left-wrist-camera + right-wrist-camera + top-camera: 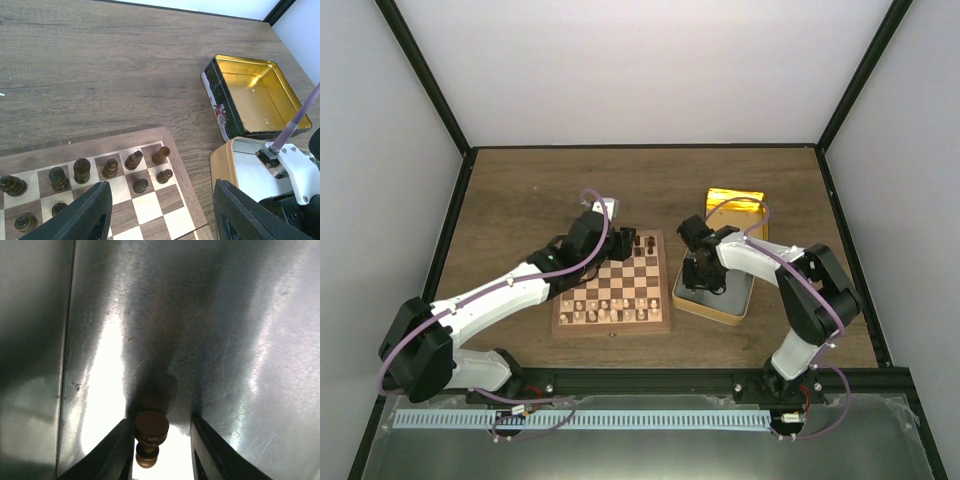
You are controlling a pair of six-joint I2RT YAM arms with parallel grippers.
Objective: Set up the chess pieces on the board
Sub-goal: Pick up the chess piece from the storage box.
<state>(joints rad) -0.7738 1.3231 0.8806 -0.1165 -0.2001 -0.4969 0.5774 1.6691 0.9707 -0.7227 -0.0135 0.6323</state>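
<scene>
The board (612, 329) lies at the table's middle, and its far right corner (186, 186) shows in the left wrist view. Several dark brown chess pieces (134, 160) stand on its far two rows. My left gripper (161, 202) hovers open above that corner (620, 243), holding nothing. My right gripper (698, 277) reaches down into a shallow silvery tin tray (737, 306). A dark brown chess piece (149, 432) lies between its jaws (161, 427), against the left finger (117, 450), with a gap to the right finger (207, 450).
A gold rectangular tin (735, 199), also in the left wrist view (255, 95), stands open behind the tray. Pale cream chessmen (610, 313) fill the board's near rows. The tray's tan rim (223, 167) lies just right of the board. Black frame posts edge the table.
</scene>
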